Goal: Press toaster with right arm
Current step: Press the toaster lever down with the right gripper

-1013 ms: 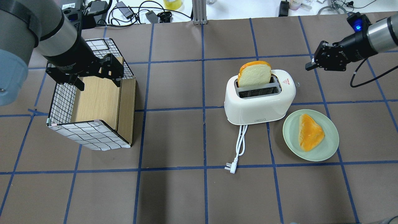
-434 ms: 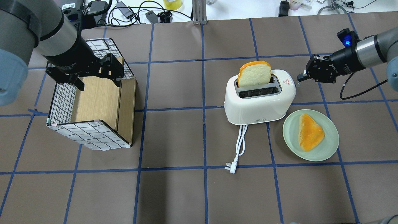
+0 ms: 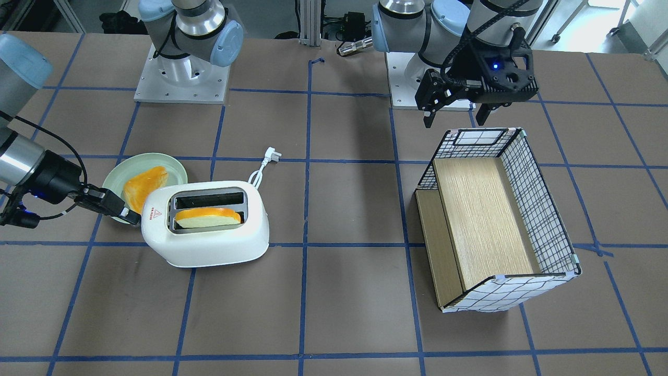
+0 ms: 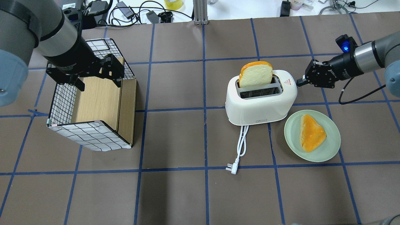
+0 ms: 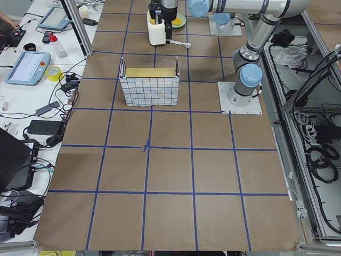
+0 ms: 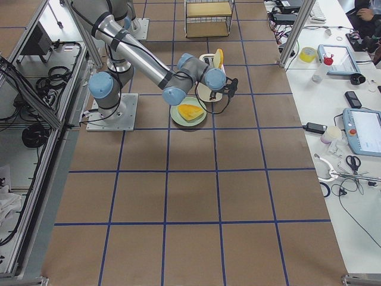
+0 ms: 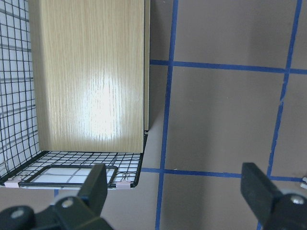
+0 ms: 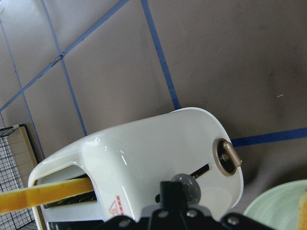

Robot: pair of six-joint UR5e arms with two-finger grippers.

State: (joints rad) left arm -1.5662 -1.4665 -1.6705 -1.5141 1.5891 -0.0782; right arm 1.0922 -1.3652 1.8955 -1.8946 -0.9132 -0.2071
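The white toaster (image 4: 261, 101) stands mid-table with a slice of bread (image 4: 255, 74) upright in its far slot. It also shows in the front view (image 3: 209, 237) and the right wrist view (image 8: 144, 148). My right gripper (image 4: 300, 82) is shut and empty, its tip against the toaster's right end. In the right wrist view the shut fingertips (image 8: 173, 188) sit at the grey lever by the slot, next to the side knob (image 8: 228, 157). My left gripper (image 4: 97, 82) is open and empty above the far end of the basket.
A wire basket with a wooden shelf (image 4: 90, 136) stands at the left. A green plate (image 4: 331, 148) with a bread slice (image 4: 311, 132) lies in front of the toaster's right end. The toaster's white cord and plug (image 4: 240, 147) trail toward the near side.
My right gripper has moved left and down, from close beside the toaster to its right end. The left arm, toaster and bread have not moved.
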